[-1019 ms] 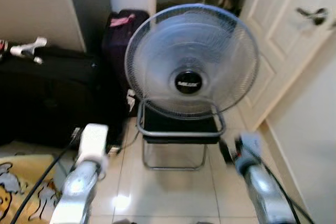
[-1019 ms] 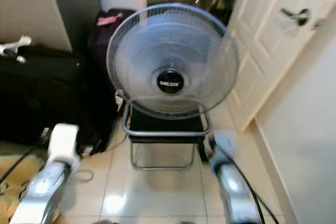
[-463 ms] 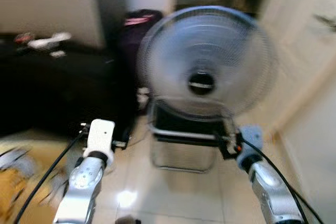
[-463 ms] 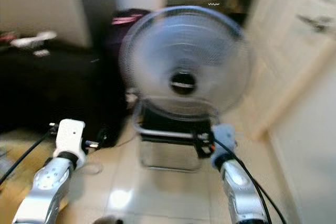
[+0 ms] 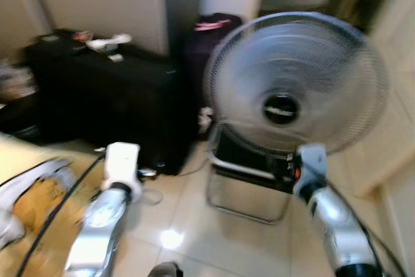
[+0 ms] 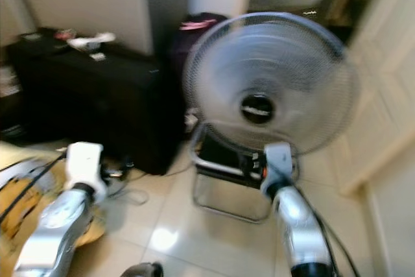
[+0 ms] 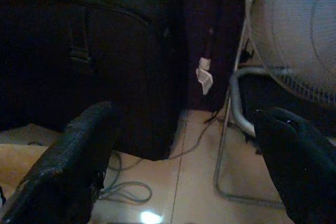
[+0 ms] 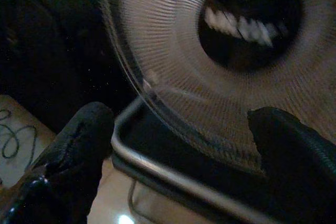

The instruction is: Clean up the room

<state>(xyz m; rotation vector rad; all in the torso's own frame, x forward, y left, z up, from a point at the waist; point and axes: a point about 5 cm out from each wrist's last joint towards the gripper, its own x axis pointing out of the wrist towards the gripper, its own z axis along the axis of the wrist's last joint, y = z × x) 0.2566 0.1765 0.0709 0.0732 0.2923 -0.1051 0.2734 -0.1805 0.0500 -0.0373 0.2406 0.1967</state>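
The right end effector (image 8: 173, 145) is spread wide just before the fan (image 5: 295, 82) on its metal stand (image 5: 249, 183); the left end effector (image 7: 184, 156), also spread, faces the black suitcase (image 5: 110, 105). Pushing on could topple the fan or snag the floor cable (image 7: 123, 184).

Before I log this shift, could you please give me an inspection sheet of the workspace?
Surface: glossy tiled floor.
Job's things: fan on a metal frame.
Clutter: black suitcase with small items on top; yellow cloth.
Grippers: left pincer open, near the suitcase; right pincer open, close to the fan.
Cables: grey cord looped on the floor.
Surroundings: white door, wall.
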